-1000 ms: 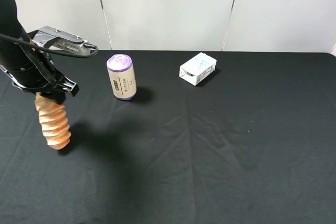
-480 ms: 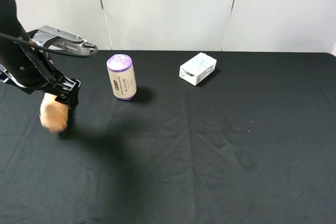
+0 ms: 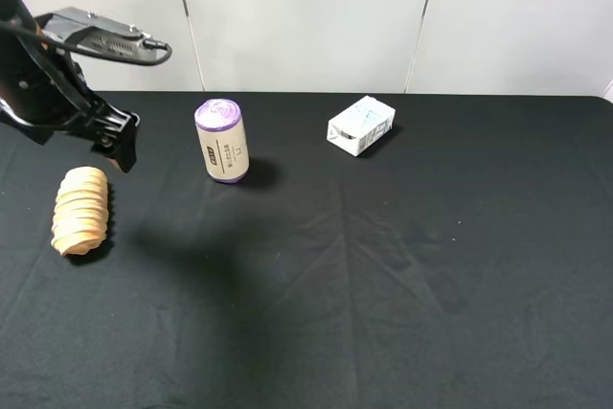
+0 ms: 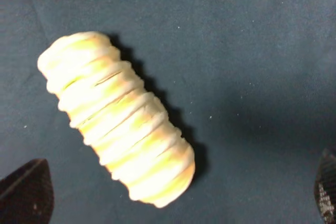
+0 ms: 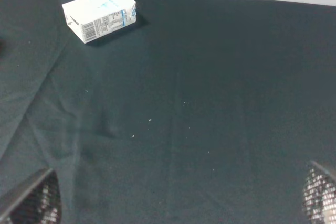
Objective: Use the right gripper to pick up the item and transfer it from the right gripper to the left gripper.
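Observation:
The item, a tan-orange ridged loaf (image 3: 80,210), lies on its side on the black cloth at the far left. It lies in the left half of the left wrist view (image 4: 118,119). My left gripper (image 3: 120,146) hangs above and just behind it, open and empty; in the left wrist view (image 4: 177,193) its two black fingertips (image 4: 26,192) stand wide apart on either side of the loaf, clear of it. My right gripper (image 5: 174,196) is open and empty over bare cloth. It is out of the exterior high view.
A purple-capped beige roll (image 3: 221,140) stands upright at the back left of centre. A small white-blue carton (image 3: 361,124) lies at the back centre and also shows in the right wrist view (image 5: 100,19). The black cloth (image 3: 431,265) covers the table.
The loaf hung from my left gripper a second ago. It has dropped and now lies flat on the cloth. My left gripper has opened and moved up.

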`<state>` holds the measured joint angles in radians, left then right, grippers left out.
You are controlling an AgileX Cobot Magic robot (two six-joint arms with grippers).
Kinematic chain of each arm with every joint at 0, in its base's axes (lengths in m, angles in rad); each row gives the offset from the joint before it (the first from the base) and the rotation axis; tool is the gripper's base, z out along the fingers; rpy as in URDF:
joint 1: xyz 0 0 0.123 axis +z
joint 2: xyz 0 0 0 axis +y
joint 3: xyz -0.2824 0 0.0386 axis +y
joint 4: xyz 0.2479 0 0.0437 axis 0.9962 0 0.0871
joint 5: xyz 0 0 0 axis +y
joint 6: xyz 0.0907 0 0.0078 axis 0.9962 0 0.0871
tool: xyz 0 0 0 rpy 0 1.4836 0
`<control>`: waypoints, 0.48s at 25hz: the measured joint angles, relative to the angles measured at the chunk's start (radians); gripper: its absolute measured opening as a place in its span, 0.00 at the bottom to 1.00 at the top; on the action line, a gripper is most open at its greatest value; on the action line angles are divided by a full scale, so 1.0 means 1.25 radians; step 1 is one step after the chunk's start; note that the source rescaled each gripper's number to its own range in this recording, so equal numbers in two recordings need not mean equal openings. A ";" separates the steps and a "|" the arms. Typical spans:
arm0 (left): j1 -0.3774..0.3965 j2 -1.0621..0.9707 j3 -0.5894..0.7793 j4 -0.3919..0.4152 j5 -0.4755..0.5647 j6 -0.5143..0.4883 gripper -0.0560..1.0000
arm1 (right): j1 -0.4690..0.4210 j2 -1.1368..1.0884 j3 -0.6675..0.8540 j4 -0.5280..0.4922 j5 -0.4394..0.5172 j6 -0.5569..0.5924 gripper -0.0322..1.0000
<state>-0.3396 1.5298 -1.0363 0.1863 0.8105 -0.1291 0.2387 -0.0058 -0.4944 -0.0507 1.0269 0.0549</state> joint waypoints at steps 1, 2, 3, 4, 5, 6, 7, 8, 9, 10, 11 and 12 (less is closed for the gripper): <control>0.000 0.000 -0.013 0.000 0.019 0.000 1.00 | 0.000 0.000 0.000 0.000 0.000 0.000 1.00; 0.000 0.000 -0.023 0.000 0.040 0.000 1.00 | 0.000 0.000 0.000 0.000 0.000 0.000 1.00; 0.000 0.000 -0.035 0.000 0.057 0.000 1.00 | 0.000 0.000 0.000 0.000 0.000 0.000 1.00; 0.000 0.000 -0.047 0.000 0.080 0.000 1.00 | 0.000 0.000 0.000 0.000 0.000 0.000 1.00; 0.000 0.000 -0.057 0.000 0.104 0.000 1.00 | 0.000 0.000 0.000 0.000 0.000 0.000 1.00; 0.000 0.000 -0.069 0.000 0.130 0.000 1.00 | 0.000 0.000 0.000 0.000 0.000 0.000 1.00; 0.000 0.000 -0.080 0.000 0.150 0.000 1.00 | 0.000 0.000 0.000 0.000 0.000 0.000 1.00; 0.000 0.000 -0.091 0.000 0.174 0.000 1.00 | 0.000 0.000 0.000 0.000 0.000 0.000 1.00; 0.000 0.000 -0.101 0.000 0.196 0.000 1.00 | 0.000 0.000 0.000 0.000 0.000 0.000 1.00; 0.000 0.000 -0.112 0.000 0.218 -0.001 1.00 | 0.000 0.000 0.000 0.000 0.000 0.000 1.00; 0.000 0.000 -0.123 0.000 0.234 -0.001 1.00 | 0.000 0.000 0.000 0.000 0.000 0.000 1.00; 0.000 -0.003 -0.132 0.000 0.251 -0.001 1.00 | 0.000 0.000 0.000 0.000 0.000 0.000 1.00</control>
<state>-0.3396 1.5264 -1.2009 0.1863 1.1245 -0.1300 0.2387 -0.0058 -0.4944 -0.0507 1.0269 0.0549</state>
